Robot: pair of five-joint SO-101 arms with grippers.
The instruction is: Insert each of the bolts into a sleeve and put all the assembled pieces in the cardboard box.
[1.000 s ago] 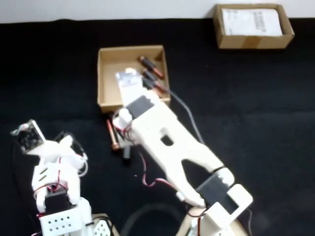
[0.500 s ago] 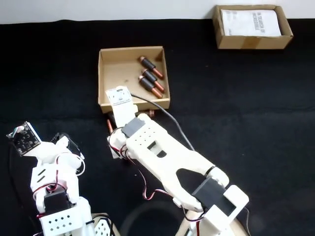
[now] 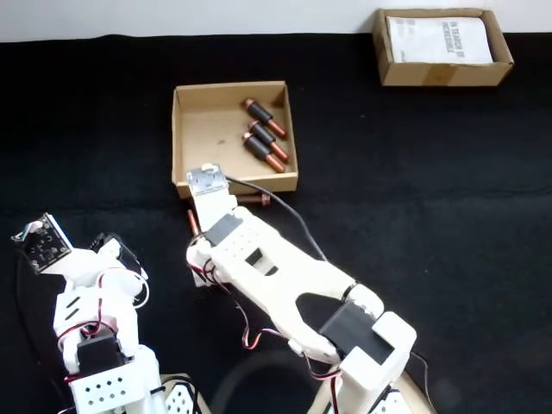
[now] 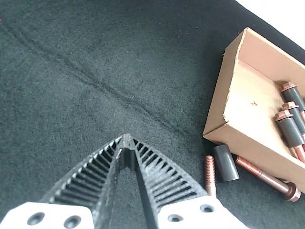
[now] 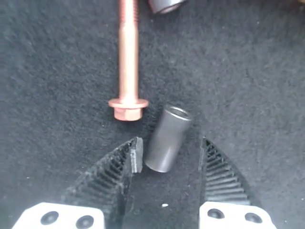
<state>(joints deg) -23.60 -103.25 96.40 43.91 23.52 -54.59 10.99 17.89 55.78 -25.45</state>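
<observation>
Between the wide jaws of my right gripper lies a sleeve beside a bolt, my left gripper pinched closed.

The table carries three assembled pieces, two loose bolts, two loose sleeves and two cardboard boxes; two arms stand by.

White printed arms, black servos, red wires (black ribbed fingers)

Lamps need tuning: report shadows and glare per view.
High view: even light, no hard shadows at the brown cardboard box. Right wrist view: soft sheen on the copper-coloured metal bolt and dark grey cylindrical sleeve. Left wrist view: matte black cloth, no glare.
</observation>
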